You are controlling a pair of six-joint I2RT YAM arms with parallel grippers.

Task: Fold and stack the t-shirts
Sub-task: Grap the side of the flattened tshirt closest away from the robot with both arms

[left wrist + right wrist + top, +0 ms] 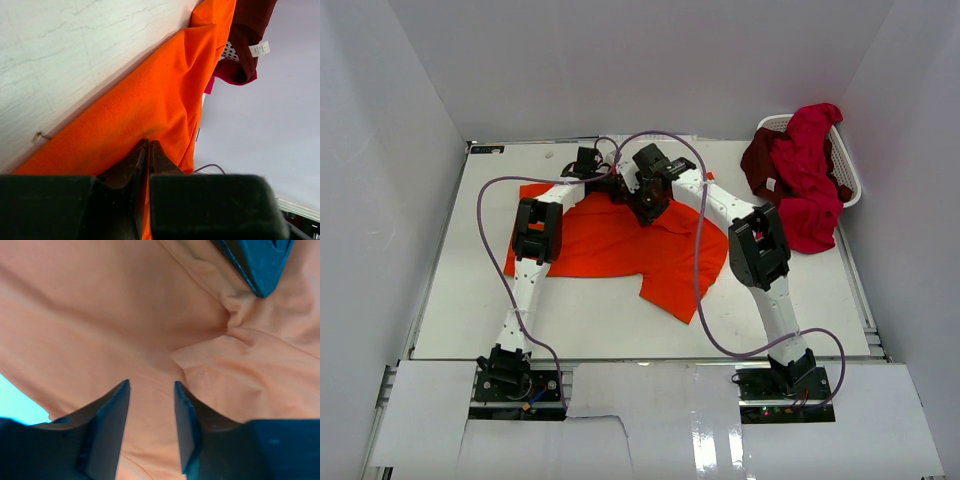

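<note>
— Orange t-shirt (pixel 620 250): we find it spread on the table (pixel 480 300). Both arms reach over its far edge and hide it there. Surroundings?
— We note a white basket (pixel 775 123) at the far right corner, with a crimson t-shirt (pixel 810 165) and a maroon t-shirt (pixel 758 160) draped over it.
— Pincers?
— We record the left gripper (pixel 150 145) pinched tight on the orange cloth. The right gripper (pixel 150 385) stands partly open close over that cloth, holding nothing.

From above, you lose the far edge of the orange t-shirt (pixel 610 245) under the two arms (pixel 650 185), and to its right piled t-shirts (pixel 810 170) hide most of the basket (pixel 772 122).
</note>
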